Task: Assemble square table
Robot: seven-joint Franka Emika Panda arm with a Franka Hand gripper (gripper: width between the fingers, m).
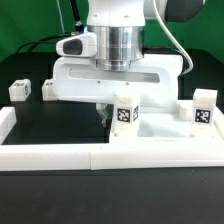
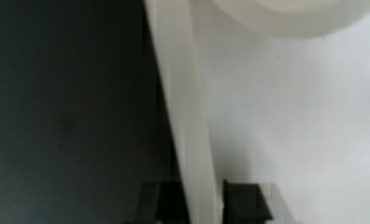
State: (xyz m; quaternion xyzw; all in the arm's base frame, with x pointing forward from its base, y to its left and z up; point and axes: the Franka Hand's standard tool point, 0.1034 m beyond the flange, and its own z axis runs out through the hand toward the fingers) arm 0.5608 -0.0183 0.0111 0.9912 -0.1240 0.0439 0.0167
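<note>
Tabletop (image 1: pixel 160 128) lies flat on the near part of the black table (image 1: pixel 50 120), twd the exterior view's right. Its near edge sits just behind the low white border wall (image 1: pixel 60 152); can't tell if they touch. In the wrist view the tabletop (image 2: pixel 297 130) shows as plain white. Its raised rim (image 2: pixel 192 120) is a thin pale strip btwn that white and the dark table (image 2: pixel 66 120).

Gripper (image 1: pixel 104 113) hangs straight down from the arm (image 1: pixel 120 40) over the tabletop's edge on the exterior view's left. It is clamped on the rim. In the wrist view the gripper (image 2: pixel 201 203) has its dark fingers (image 2: pixel 155 203) one on each side of the strip, hard against it w/ no gap seen.

Legs, four seen, all small and white:
- centre leg (image 1: pixel 125 110): upright, tag facing the cam, just beside the gripper at the tabletop's near left corner; can't tell if it touches either.
- right leg (image 1: pixel 203 108): upright, tag twd cam, out at the exterior view's right, on the tabletop's near right corner.
- left leg (image 1: pixel 20 90): far side, at the exterior view's left, well apart from the tabletop.
- second left leg (image 1: pixel 48 88): near the left leg, partly hidden by the arm's hand.

Wrist view also has a round white shape (image 2: pixel 280 25) over the tabletop, too blurred to say what it is.
</note>
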